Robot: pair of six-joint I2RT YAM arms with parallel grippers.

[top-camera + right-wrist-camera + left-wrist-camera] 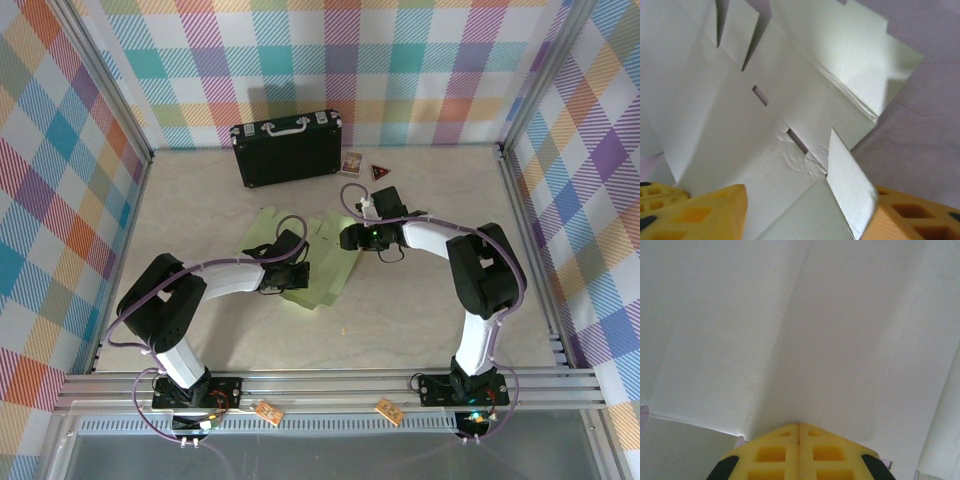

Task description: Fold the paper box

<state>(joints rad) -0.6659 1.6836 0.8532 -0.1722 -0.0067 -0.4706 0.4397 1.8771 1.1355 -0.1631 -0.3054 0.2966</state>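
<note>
The paper box (pixel 322 288) lies as a flat, pale green cut-out in the middle of the table (pixel 450 200), its flaps spread out and not yet folded into a box. One flap reaches toward the far left, another toward the near right.

The left gripper (pixel 297 277) sits over the near-left part of the sheet. From its wrist camera we see its yellow fingers (pixel 770 455) pressed together with no gap, their tips right against the card, where a soft ridge runs away from them. We cannot tell whether any card is nipped between them.

The right gripper (pixel 349 238) is over the far-right part of the sheet, close beside the other. Its jaws stand wide apart – one finger (pixel 710 212) on each side of its wrist view – and they grip nothing. Between them a narrow flap (pixel 850 185) stands up from the sheet, close to the finger at that view's right edge (touching or not, we cannot say). Beyond it the card shows two small slots and a crumpled patch (pixel 795 155).

Well beyond the sheet, at the far side of the table, a black case (pixel 288 150) with a metal handle stands on its long edge. Just to its right lie a small card (pixel 351 163) and a dark triangular piece (pixel 380 172).
</note>
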